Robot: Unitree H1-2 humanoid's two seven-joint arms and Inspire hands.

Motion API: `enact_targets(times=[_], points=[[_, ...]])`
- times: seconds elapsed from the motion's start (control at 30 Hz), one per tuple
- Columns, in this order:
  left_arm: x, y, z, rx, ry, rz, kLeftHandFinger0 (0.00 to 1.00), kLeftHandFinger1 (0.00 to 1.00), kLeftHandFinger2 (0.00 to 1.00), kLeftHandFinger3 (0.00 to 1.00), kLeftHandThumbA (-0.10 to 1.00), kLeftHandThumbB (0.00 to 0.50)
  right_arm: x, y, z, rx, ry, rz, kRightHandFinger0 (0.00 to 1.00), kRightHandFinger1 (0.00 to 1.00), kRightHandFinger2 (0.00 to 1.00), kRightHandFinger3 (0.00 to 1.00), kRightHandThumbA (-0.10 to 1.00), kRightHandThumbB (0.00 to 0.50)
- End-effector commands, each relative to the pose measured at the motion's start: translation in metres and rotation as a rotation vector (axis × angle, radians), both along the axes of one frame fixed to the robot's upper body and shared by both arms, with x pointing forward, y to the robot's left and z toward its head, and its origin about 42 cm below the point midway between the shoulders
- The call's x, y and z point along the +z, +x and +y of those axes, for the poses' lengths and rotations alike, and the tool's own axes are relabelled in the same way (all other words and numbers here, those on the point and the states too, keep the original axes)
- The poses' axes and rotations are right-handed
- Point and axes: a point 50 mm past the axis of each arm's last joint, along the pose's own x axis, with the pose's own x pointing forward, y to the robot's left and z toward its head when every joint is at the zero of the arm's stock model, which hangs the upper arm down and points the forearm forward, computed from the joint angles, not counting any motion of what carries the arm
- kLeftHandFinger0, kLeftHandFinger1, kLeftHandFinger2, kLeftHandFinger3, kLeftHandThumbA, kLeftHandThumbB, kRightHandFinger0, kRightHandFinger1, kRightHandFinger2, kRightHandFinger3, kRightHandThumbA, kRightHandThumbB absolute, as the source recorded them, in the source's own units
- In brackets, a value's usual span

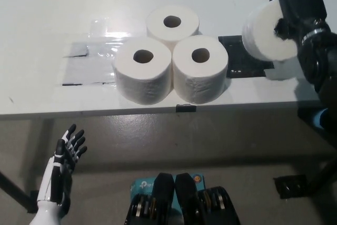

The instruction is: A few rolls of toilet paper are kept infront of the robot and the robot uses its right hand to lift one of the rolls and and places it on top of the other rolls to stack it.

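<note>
Three toilet paper rolls stand upright and touching on the white table (42,19): one at the back (172,23), one front left (142,68), one front right (200,67). A fourth roll (266,38) is held tilted above the table's right end, with my black right hand (297,9) shut on it, a finger in its core. It hangs to the right of the group and clear of it. My white left hand (62,169) rests open below the table's front edge at the lower left.
Clear tape (87,61) and dark patches lie on the table left of the rolls. A black mat (239,59) lies under the lifted roll. The table's front edge runs across the middle, with grey floor below.
</note>
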Motion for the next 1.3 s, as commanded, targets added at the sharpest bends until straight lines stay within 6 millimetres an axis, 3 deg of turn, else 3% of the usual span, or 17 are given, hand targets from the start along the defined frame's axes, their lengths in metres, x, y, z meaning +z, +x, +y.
enact_targets(times=[0.0, 0.1, 0.2, 0.3, 0.43, 0.6, 0.7, 0.83, 0.9, 0.97, 1.07, 1.17, 1.23, 1.27], points=[[0.010, -0.007, 0.002, -0.014, 0.007, -0.055, 1.00, 1.00, 1.00, 1.00, 1.00, 0.171, 0.152, -0.030, 0.039, 0.198, 0.007, -0.827, 0.00, 0.00, 0.14, 0.27, 0.26, 0.000], [0.010, -0.007, 0.002, -0.014, 0.007, -0.061, 1.00, 1.00, 1.00, 1.00, 1.00, 0.184, 0.160, -0.039, 0.048, 0.230, 0.045, -0.819, 0.00, 0.00, 0.15, 0.30, 0.29, 0.000], [0.010, -0.007, 0.003, -0.018, 0.001, -0.054, 1.00, 1.00, 1.00, 1.00, 1.00, 0.184, 0.168, -0.044, 0.055, 0.234, 0.024, -0.863, 0.00, 0.00, 0.07, 0.24, 0.33, 0.000], [0.010, -0.008, 0.003, -0.018, 0.008, -0.051, 1.00, 1.00, 1.00, 1.00, 1.00, 0.167, 0.177, -0.055, 0.064, 0.271, 0.049, -0.877, 0.00, 0.00, 0.02, 0.18, 0.25, 0.000], [0.009, -0.007, 0.003, -0.015, 0.008, -0.052, 1.00, 1.00, 1.00, 1.00, 1.00, 0.161, 0.194, -0.067, 0.077, 0.324, 0.041, -0.886, 0.00, 0.00, 0.00, 0.18, 0.18, 0.000], [0.008, -0.008, 0.003, -0.019, 0.005, -0.055, 1.00, 1.00, 1.00, 1.00, 1.00, 0.163, 0.209, -0.079, 0.090, 0.378, 0.050, -0.853, 0.00, 0.00, 0.05, 0.24, 0.32, 0.000], [0.008, -0.008, 0.003, -0.019, 0.005, -0.048, 1.00, 1.00, 1.00, 1.00, 1.00, 0.172, 0.212, -0.086, 0.098, 0.419, 0.053, -0.803, 0.00, 0.00, 0.07, 0.26, 0.34, 0.000], [0.007, -0.008, 0.003, -0.023, 0.005, -0.048, 1.00, 1.00, 1.00, 1.00, 1.00, 0.168, 0.206, -0.090, 0.111, 0.478, 0.108, -0.685, 0.00, 0.00, 0.16, 0.27, 0.40, 0.000], [0.007, -0.008, 0.003, -0.026, 0.005, -0.050, 1.00, 1.00, 1.00, 1.00, 1.00, 0.170, 0.196, -0.089, 0.121, 0.497, 0.113, -0.621, 0.00, 0.00, 0.15, 0.22, 0.42, 0.000], [0.008, -0.008, 0.002, -0.029, 0.005, -0.052, 1.00, 1.00, 1.00, 1.00, 1.00, 0.172, 0.185, -0.089, 0.129, 0.516, 0.109, -0.567, 0.00, 0.00, 0.05, 0.12, 0.36, 0.000], [0.008, -0.008, 0.001, -0.026, 0.003, -0.052, 1.00, 1.00, 1.00, 1.00, 1.00, 0.152, 0.170, -0.086, 0.137, 0.527, 0.076, -0.495, 0.00, 0.00, 0.02, 0.06, 0.26, 0.000], [0.009, -0.008, 0.002, -0.025, 0.005, -0.050, 1.00, 1.00, 1.00, 1.00, 1.00, 0.178, 0.151, -0.076, 0.142, 0.522, 0.050, -0.365, 0.00, 0.00, 0.13, 0.09, 0.31, 0.000], [0.010, -0.007, 0.002, -0.026, 0.005, -0.052, 1.00, 1.00, 1.00, 1.00, 1.00, 0.183, 0.147, -0.073, 0.143, 0.521, 0.033, -0.343, 0.00, 0.00, 0.17, 0.10, 0.33, 0.000], [0.010, -0.007, 0.002, -0.027, 0.006, -0.052, 1.00, 1.00, 1.00, 1.00, 1.00, 0.186, 0.143, -0.070, 0.144, 0.521, 0.017, -0.325, 0.00, 0.00, 0.16, 0.06, 0.36, 0.000]])
